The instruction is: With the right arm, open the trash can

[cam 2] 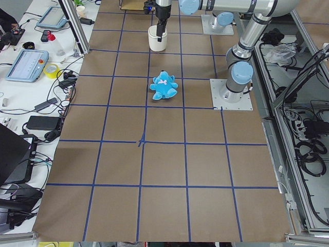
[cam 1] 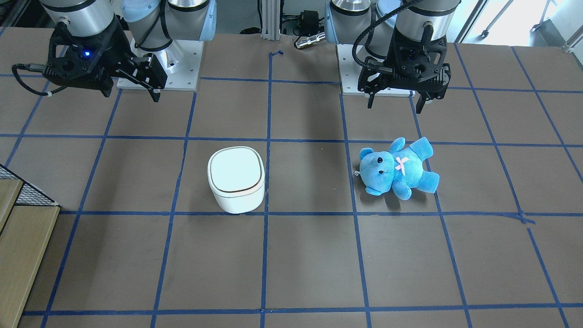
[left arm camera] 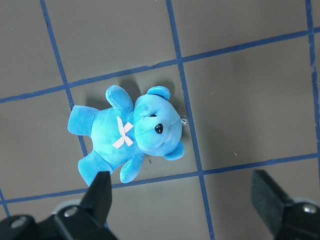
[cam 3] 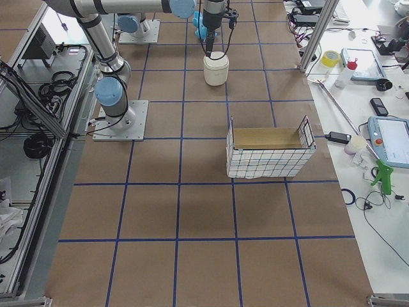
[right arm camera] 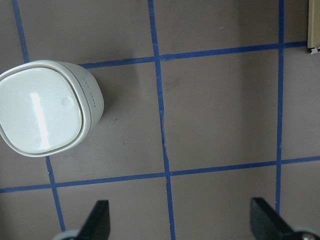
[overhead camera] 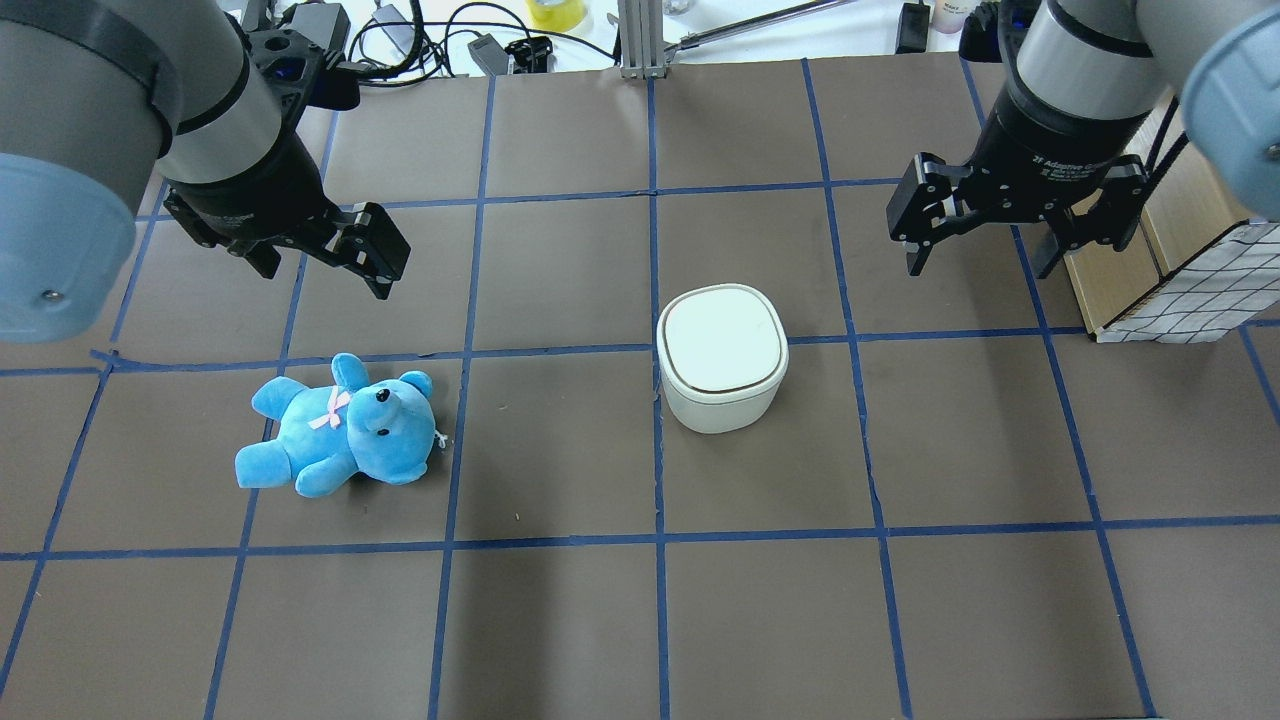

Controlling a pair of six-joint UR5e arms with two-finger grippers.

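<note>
**Trash can closed, both grippers wide and empty**

A brown table [overhead camera: 560, 620] marked into squares by blue tape fills the scene, with cables and gear along its far edge. The white trash can [overhead camera: 722, 357] stands upright near the table's middle, on a tape line. Its flat lid is down, and the thin dark seam runs unbroken around it.

The right arm [overhead camera: 1090, 60] reaches over the table on the trash can's side. The right gripper [overhead camera: 980, 265] hangs in the air, points downward and touches nothing. Its fingers [right arm camera: 97, 220] are spread wide with only bare table between them. In the right wrist view the trash can sits off to the upper left, clear of the fingers. A blue light [cam 1: 85, 54] glows on the gripper body.

A wire-mesh crate [cam 3: 268, 165] lined with cardboard stands beyond the right gripper, well apart from the trash can.

The left gripper [overhead camera: 320, 262] hovers above a blue teddy bear [overhead camera: 345, 425] that lies on its back with a pink bow on its chest. That gripper too is spread wide and holds nothing. The bear lies well apart from the trash can.
</note>
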